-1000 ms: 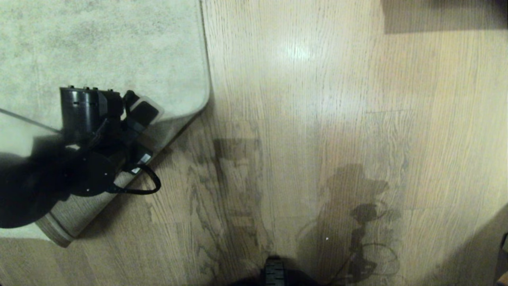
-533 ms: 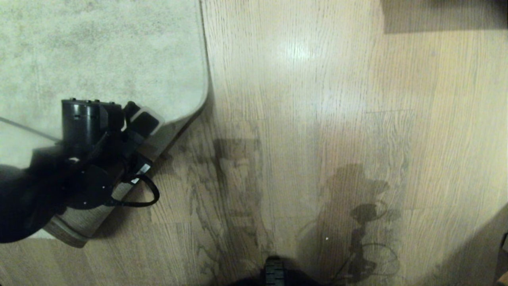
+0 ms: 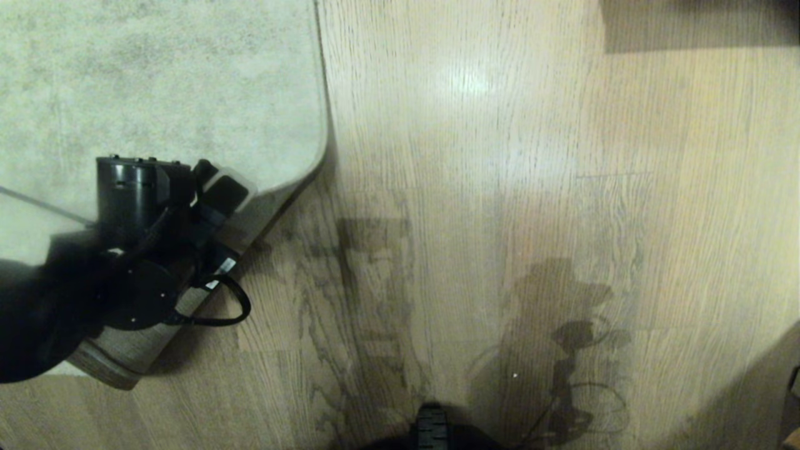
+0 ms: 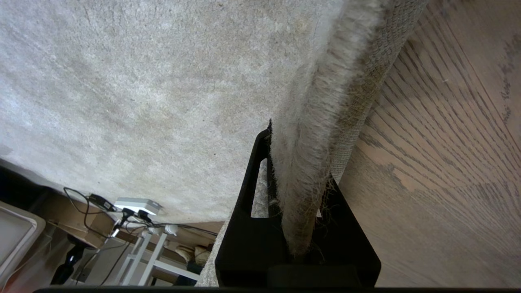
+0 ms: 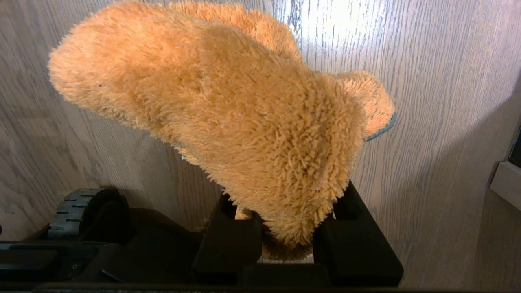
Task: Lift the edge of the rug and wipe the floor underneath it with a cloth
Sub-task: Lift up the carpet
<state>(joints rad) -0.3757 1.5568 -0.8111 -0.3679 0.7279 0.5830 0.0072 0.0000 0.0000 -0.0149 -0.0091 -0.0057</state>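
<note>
Rug edge (image 4: 309, 171): corner raised off the floor (image 3: 500, 187), woven backing turned outward; pinched between the narrow jaws of the left gripper (image 4: 299, 228), low at the rug's near corner.

Floor: oak-look planks; the strip beside the lifted corner lies exposed, partly shadowed.

Cloth (image 5: 228, 118): orange shaggy rag with a teal trim at one end, clamped at its lower fold by the right gripper (image 5: 285, 240), hanging above bare planks, well apart from the rug corner.

Step, by judgement: lifting done, wiping not begun. Next calls for carrying the cloth under the raised corner while the lift is held.

Writing: none readable.
</note>
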